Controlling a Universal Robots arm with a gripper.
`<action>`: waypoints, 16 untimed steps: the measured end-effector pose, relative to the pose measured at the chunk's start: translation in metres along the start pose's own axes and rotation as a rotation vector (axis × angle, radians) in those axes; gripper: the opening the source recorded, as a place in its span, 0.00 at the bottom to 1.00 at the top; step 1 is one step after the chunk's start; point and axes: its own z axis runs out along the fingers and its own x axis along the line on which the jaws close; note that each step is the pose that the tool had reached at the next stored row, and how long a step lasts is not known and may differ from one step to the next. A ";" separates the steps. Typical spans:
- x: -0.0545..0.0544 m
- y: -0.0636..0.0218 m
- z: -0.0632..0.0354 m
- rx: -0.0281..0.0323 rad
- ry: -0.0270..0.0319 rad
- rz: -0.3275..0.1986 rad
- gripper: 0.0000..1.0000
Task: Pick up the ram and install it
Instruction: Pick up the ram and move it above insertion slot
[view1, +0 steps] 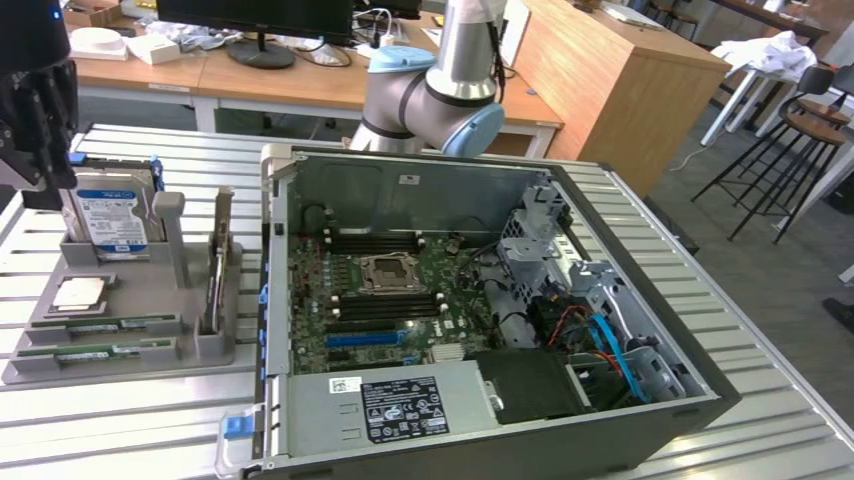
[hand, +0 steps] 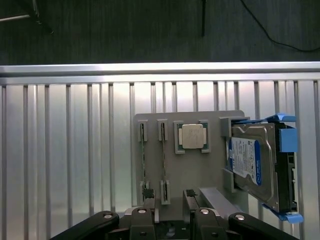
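In the exterior view, the gripper (view1: 40, 190) is being held above the near end of a gray holder (view1: 194, 352) that is resting on the slatted metal worktop (view1: 174, 145). A hard drive (view1: 110, 210) is being carried upright in the holder off to one side of the gripper. Nearer to the gripper, past a square processor (view1: 80, 292), the ram (view1: 104, 325) is being kept on edge in a slot of the holder. A second green stick (view1: 91, 353) is being kept in the next slot, farther from the gripper. Well apart from the gripper, an open computer case (view1: 400, 185) is being shown beside the holder, with the arm (view1: 447, 100) rising behind it.

In the wrist view, the gripper (hand: 170, 210) is being held over the holder (hand: 200, 172) and the worktop (hand: 65, 150), with its jaws being held apart and nothing being gripped between them. The ram (hand: 163, 157) is being seen edge-on, running straight away from the gripper, its near end just beside one jaw. The second stick (hand: 143, 157) is being seen parallel to it, to the outside of that jaw. The processor (hand: 192, 136) is lying ahead of the other jaw, and the hard drive (hand: 252, 162) is being seen farther out on that side.
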 end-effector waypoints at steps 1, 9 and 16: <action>0.000 0.0000 0.0009 0.0001 0.0000 0.000 0.36; 0.000 -0.0004 0.0081 0.0003 0.0001 0.000 0.36; 0.000 -0.0006 0.0140 0.0005 0.0001 0.000 0.36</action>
